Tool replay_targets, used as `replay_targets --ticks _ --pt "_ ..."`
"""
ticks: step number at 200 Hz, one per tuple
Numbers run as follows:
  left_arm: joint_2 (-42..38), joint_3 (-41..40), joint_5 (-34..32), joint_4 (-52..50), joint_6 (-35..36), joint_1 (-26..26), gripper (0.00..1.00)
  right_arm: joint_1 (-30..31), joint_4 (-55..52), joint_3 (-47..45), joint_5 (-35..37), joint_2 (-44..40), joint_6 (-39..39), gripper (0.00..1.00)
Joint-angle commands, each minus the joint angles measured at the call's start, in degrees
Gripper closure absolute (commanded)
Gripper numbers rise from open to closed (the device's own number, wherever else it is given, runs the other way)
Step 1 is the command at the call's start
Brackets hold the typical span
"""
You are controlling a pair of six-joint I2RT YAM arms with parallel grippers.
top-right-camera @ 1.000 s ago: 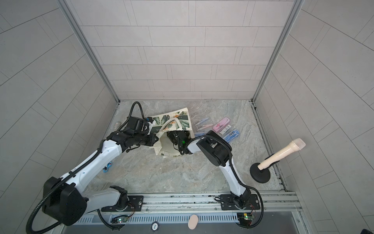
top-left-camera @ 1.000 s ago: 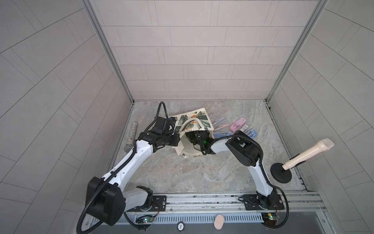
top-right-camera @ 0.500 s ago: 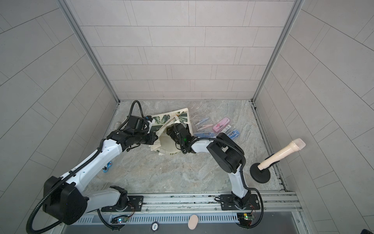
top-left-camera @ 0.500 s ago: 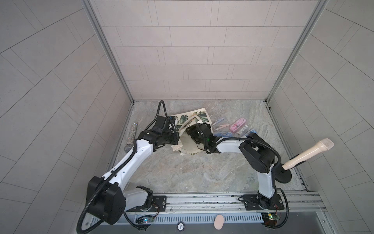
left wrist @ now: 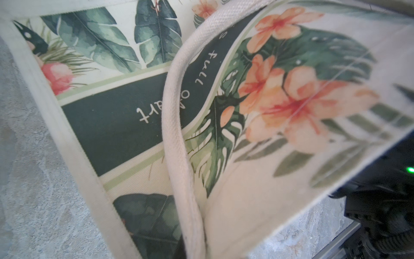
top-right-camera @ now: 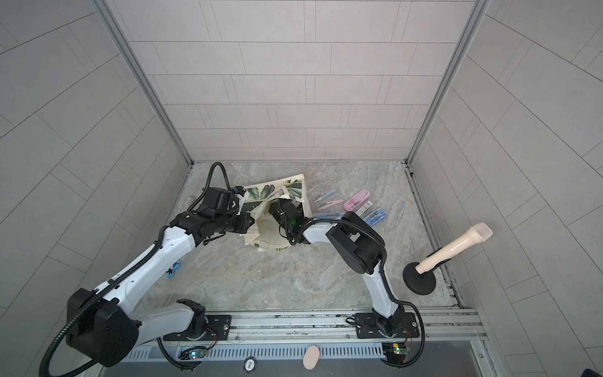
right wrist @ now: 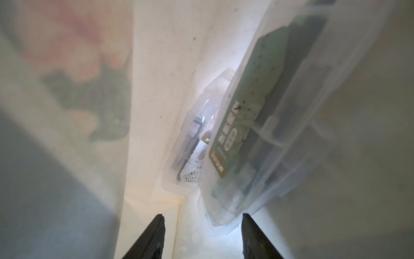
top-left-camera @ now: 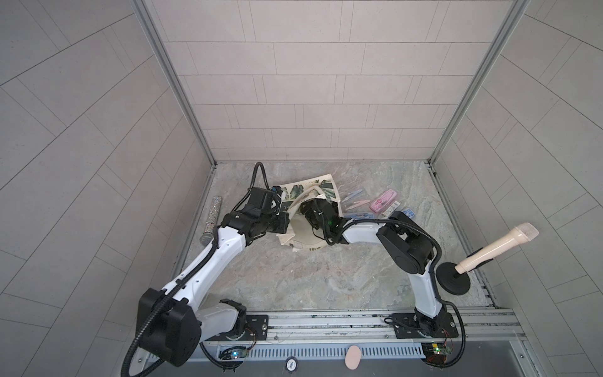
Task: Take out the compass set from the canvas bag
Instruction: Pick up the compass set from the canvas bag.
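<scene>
Right end effector (right wrist: 202, 224) is deep inside the canvas bag (top-left-camera: 301, 241), which lies just past the worktop's middle, toward 12 o'clock. Its jaws are apart and nothing is gripped. The clear case with the green card, my best guess for the compass set (right wrist: 264, 134), pokes a corner in between the fingertips (right wrist: 156, 226), far closer to one than the other.

That's my worry. If I close now I'd catch only a corner of slick plastic, and it could squirt deeper into the bag. Fabric sits right alongside, so I might also pinch canvas with the case and drag the whole bag.

A smaller clear case (right wrist: 195, 143) leans just behind. It could ride out with the first or jam it.

Left end effector (top-left-camera: 283, 225), on the bag's 9 o'clock side, is closed. It looks clamped on the rim by the handle (left wrist: 177, 134), propping the mouth up. If that pinch slips, the mouth drops onto my right wrist.

Pink case (top-left-camera: 384, 201) lies at the bag's 2 o'clock, well apart.
</scene>
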Motion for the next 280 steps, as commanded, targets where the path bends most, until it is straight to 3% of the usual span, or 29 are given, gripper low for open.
replay_targets --ticks 1,62,126,168,227,280 --pt "-1.6 -1.8 -1.0 -4.0 0.3 0.2 1.00 -1.0 3.0 2.8 1.5 1.3 1.8 0.44" --pt "-1.9 -3.1 -0.3 -3.8 0.9 0.3 1.00 -1.1 12.9 2.5 2.6 4.7 4.1 0.43" --pt "-2.6 -3.2 0.0 -3.6 0.4 0.3 1.00 -1.0 11.5 2.9 3.1 5.9 4.9 0.46" --pt "-4.0 -4.0 -0.2 -2.3 -0.4 0.2 1.00 -1.5 11.7 3.4 4.6 7.3 6.9 0.54" --pt "-4.1 -4.3 0.2 -2.1 -0.7 0.2 1.00 -1.7 11.2 6.0 6.2 9.3 8.2 0.48" --pt "-4.8 -4.6 0.3 -2.0 -0.9 0.2 1.00 -1.8 12.8 6.7 5.8 10.6 8.5 0.56"
